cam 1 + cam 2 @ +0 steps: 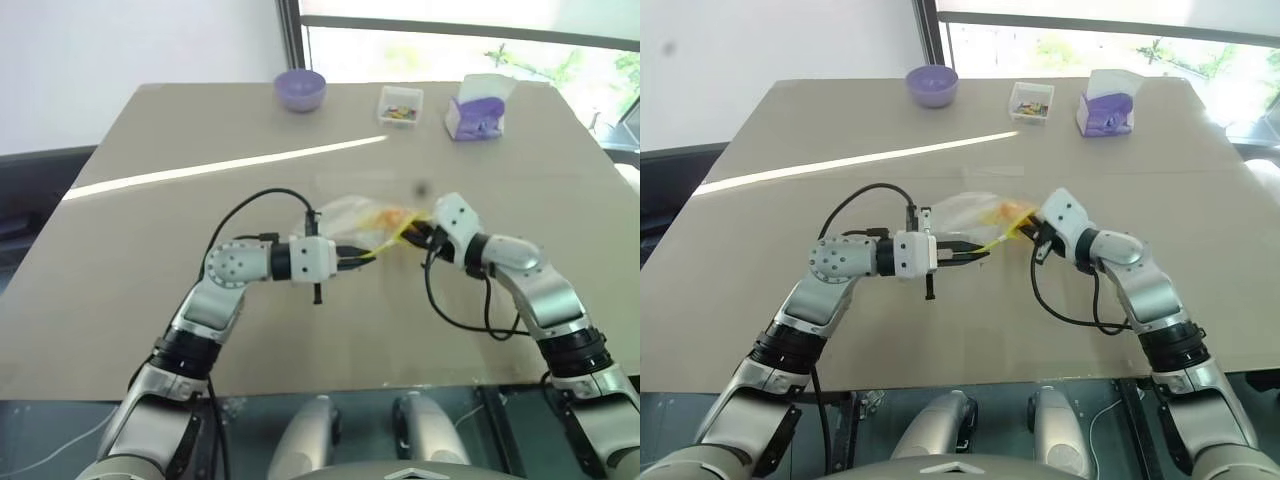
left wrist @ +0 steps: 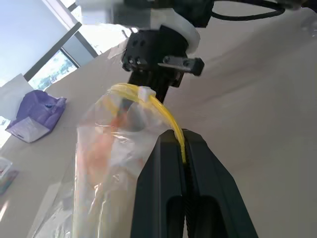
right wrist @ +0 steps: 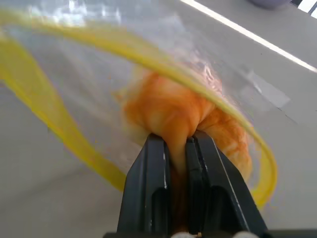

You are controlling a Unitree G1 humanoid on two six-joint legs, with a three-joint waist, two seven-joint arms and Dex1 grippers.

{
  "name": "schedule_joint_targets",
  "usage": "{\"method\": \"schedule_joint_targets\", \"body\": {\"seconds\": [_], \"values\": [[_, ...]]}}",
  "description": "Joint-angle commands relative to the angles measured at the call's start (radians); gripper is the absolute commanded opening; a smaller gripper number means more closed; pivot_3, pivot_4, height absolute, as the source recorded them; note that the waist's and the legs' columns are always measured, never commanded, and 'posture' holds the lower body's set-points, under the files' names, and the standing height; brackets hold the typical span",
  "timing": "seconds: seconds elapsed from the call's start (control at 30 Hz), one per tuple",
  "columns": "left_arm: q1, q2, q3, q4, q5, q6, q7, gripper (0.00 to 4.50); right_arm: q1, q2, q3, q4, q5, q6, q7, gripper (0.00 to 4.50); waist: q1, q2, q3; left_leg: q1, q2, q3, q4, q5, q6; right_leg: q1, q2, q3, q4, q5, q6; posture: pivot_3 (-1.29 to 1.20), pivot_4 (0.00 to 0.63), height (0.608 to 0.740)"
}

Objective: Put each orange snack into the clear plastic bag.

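Crinkly glossy clear plastic bag point(image 1: 352, 218); matt smooth table point(image 1: 150, 270); soft orange snack point(image 3: 181, 116).

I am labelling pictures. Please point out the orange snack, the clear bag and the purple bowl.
orange snack point(image 3: 173, 116), right wrist view, its middle.
clear bag point(image 2: 111, 163), left wrist view, its side wall.
purple bowl point(image 1: 300, 90), left eye view, its outer wall.

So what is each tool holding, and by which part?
Left tool: clear plastic bag, by its yellow seal strip. Right tool: orange snack, by its near edge.
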Motion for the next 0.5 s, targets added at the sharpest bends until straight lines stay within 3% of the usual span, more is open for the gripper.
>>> {"method": "schedule_joint_targets", "body": {"seconds": [0.03,0.13,0.23,0.33,0.5], "values": [[-0.012,0.022,0.010,0.028,0.028,-0.058,0.002,0.00,-0.017,0.043,-0.080,-0.074,0.125,0.046,0.031,0.03,-0.004,0.000,0.000,0.000,0.000,0.000,0.000,0.000,0.000,0.000,0.000,0.000,0.000,0.000,0.000,0.00,0.150,0.740],[-0.011,0.030,0.013,0.049,0.029,-0.073,0.001,0.00,-0.032,0.002,-0.035,-0.020,0.012,0.003,0.007,0.03,-0.003,0.000,0.000,0.001,0.000,0.000,-0.001,0.000,0.000,0.000,0.001,0.001,0.000,0.000,0.000,0.00,0.150,0.740],[-0.012,0.035,0.012,0.059,0.028,-0.085,-0.003,0.00,-0.044,0.087,-0.116,-0.082,0.190,0.109,0.023,0.03,0.000,0.000,0.000,0.000,0.000,0.000,-0.001,0.000,0.000,0.000,0.000,0.000,-0.001,0.000,0.000,0.00,0.150,0.740],[-0.013,0.032,0.012,0.061,0.018,-0.083,0.000,0.00,-0.053,0.059,-0.037,-0.013,0.038,0.014,-0.007,0.03,-0.002,0.001,0.001,0.000,0.000,0.000,-0.001,0.000,0.000,0.000,0.000,0.000,0.000,0.000,0.000,0.00,0.150,0.740],[-0.010,0.020,0.019,0.046,-0.009,-0.068,0.002,0.00,-0.079,0.116,-0.051,0.013,0.056,0.021,-0.030,0.03,-0.001,0.001,0.001,0.000,0.000,0.000,-0.001,0.000,0.000,0.000,0.000,0.000,0.000,0.000,0.000,0.00,0.150,0.740]]}}
